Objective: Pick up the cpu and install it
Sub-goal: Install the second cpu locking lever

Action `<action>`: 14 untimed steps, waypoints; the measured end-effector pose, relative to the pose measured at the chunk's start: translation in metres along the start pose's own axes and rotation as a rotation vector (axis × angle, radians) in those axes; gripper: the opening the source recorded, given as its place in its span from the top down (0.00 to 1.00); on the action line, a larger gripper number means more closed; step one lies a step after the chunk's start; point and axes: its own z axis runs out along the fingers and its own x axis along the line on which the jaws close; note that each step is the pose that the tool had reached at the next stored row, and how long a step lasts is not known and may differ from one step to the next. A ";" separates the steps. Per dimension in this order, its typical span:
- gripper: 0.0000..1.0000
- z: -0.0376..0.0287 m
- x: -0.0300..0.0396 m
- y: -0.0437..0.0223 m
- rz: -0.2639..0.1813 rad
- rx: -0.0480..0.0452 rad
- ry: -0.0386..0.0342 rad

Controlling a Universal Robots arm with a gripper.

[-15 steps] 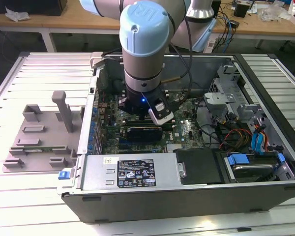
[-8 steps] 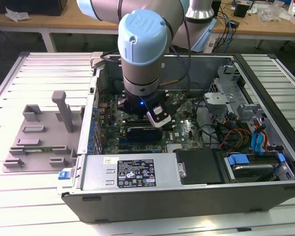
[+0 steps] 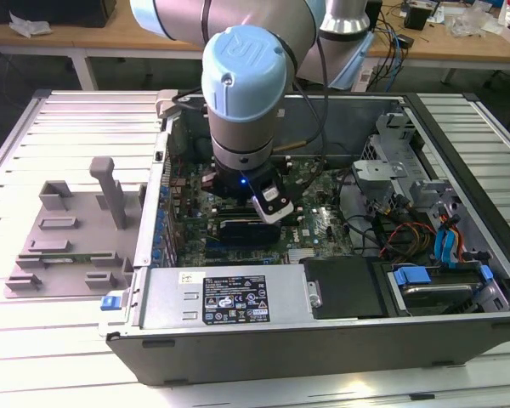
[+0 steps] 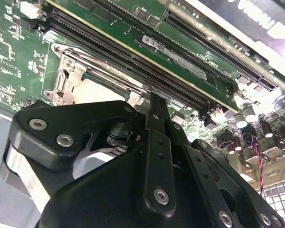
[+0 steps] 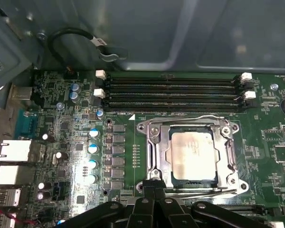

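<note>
The cpu (image 5: 193,156) already lies in its socket (image 5: 154,156) just beyond the gripper (image 5: 154,183), whose fingertips are clenched and empty, so installing seems finished bar a careful withdrawal.

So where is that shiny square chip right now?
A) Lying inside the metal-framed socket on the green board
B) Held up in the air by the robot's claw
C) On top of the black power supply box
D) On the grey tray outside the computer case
A: in the first wrist view the cpu lies flat inside the socket frame on the motherboard, with the gripper down at the frame's edge, not holding the chip.
</note>
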 end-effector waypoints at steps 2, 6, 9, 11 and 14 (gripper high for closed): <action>0.89 0.0008 0.0012 -0.0001 0.000 -0.0047 -0.0003; 0.89 0.0028 0.0042 -0.0009 0.000 -0.0090 -0.0004; 0.89 0.0029 0.0066 -0.0007 0.000 -0.0087 -0.0001; 0.89 0.0037 0.0068 -0.0001 0.000 -0.0040 -0.0001; 0.89 0.0059 0.0071 0.0023 0.000 0.0002 0.0000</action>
